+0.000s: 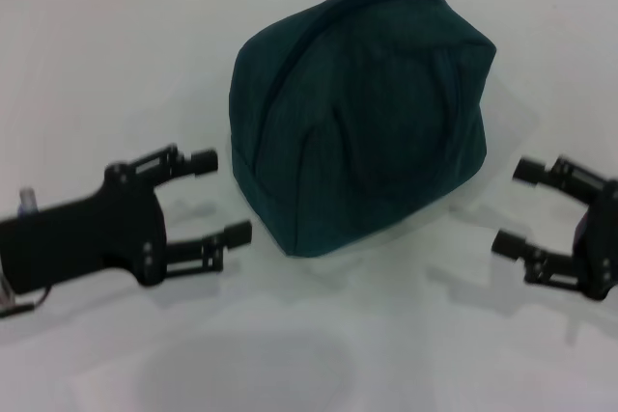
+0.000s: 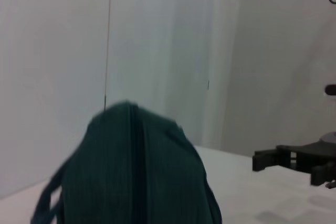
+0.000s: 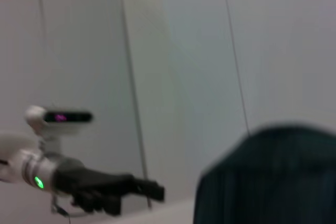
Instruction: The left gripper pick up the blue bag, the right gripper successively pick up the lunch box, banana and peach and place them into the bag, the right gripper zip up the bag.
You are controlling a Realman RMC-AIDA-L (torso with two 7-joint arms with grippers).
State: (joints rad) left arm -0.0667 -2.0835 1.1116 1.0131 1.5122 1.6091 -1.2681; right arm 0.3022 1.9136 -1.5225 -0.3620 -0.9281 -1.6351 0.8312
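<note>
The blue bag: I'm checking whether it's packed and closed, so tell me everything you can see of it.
The blue bag is a dark teal, soft fabric mound with creases and a seam curving over its top. It sits on the white table, bulging and rounded, showing no opening or foil lining. A loop of strap shows in the left wrist view. No zipper pull can be made out. The left hand and right hand flank it, both open, neither touching it.
</note>
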